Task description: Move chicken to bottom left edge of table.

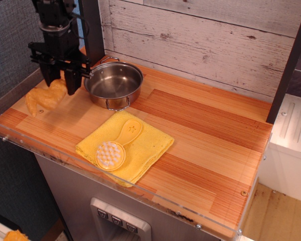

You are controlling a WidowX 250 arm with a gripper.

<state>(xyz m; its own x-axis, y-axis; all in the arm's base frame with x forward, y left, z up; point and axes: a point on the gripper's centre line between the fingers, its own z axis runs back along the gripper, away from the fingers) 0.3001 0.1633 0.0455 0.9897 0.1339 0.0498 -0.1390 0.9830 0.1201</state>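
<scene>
The golden-brown chicken [40, 100] hangs at the far left of the striped wooden table [205, 135], close to the clear acrylic rim [15, 95]. My black gripper [61, 85] is above it, its two fingers closed on the chicken's upper right end. The rest of the wing sticks out down and to the left of the fingers, low over the wood. I cannot tell whether it touches the table.
A steel pot [114, 83] stands right beside the gripper. A folded yellow cloth [145, 145] with a yellow round-headed brush [110, 154] on it lies near the front edge. A dark post [93, 30] rises behind the pot.
</scene>
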